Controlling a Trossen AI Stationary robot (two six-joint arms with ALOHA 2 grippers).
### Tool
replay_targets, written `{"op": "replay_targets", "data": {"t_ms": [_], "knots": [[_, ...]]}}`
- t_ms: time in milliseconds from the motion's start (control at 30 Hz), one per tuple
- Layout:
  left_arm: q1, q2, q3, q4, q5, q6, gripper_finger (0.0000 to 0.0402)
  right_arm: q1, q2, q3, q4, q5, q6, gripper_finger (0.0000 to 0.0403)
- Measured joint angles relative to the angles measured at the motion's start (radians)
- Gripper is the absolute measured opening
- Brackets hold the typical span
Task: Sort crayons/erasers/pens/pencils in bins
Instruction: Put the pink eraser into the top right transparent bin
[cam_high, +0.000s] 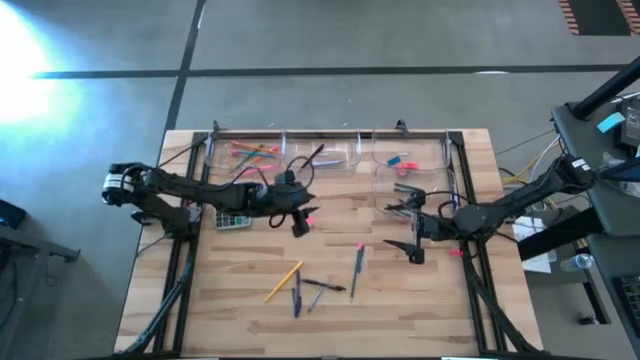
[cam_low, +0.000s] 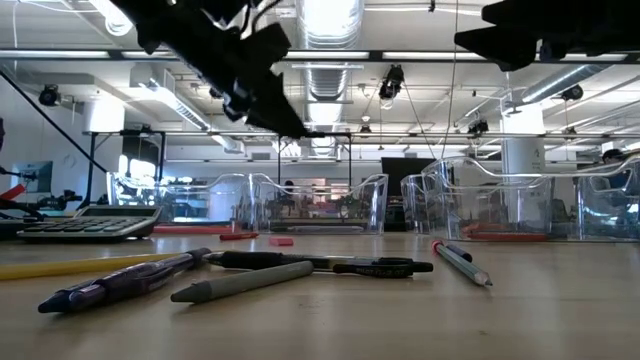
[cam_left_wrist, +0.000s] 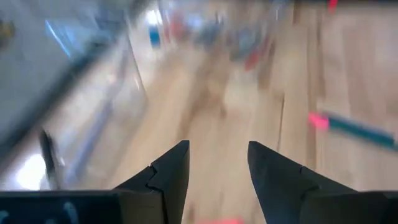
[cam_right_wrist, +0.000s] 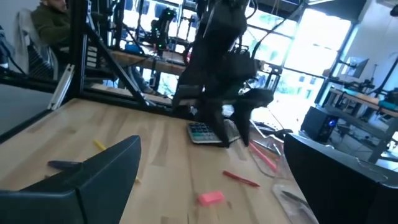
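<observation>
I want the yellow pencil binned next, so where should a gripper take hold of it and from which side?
Grip the yellow pencil around mid-shaft, coming straight down from above. It lies flat on the table, slanted, with bare wood along both long sides there, so the fingers should probably straddle it crosswise. Its lower end is well clear of the purple pen.

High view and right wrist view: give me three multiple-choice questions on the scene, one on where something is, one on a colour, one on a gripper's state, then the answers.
1. Where is the calculator?
A. Under the left arm
B. Inside a bin
C. Beside the right arm's base

2. What colour is the bright loose pencil?
A. Blue
B. Yellow
C. White

3. How is the right gripper?
A. Shut on a pen
B. Shut on an eraser
C. Open and empty

Answers:
1 A: the high view shows it on the wood beneath that arm.
2 B: it reads yellow from above.
3 C: its fingers stand wide apart with nothing between them.
</observation>
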Motion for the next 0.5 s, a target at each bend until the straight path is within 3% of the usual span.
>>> {"op": "replay_targets", "data": {"t_ms": [200, 367, 500], "knots": [[-0.005, 0.015, -0.001, -0.139, 0.064, -0.076, 0.0149, 0.000, 0.000, 0.000, 0.000, 0.000, 0.003, 0.0384], [0.013, 0.018, -0.004, -0.160, 0.090, -0.010, 0.0149, 0.000, 0.000, 0.000, 0.001, 0.000, 0.007, 0.0384], [0.041, 0.022, -0.004, -0.160, 0.211, -0.008, 0.0149, 0.000, -0.001, 0.000, 0.002, 0.000, -0.003, 0.0384]]}}
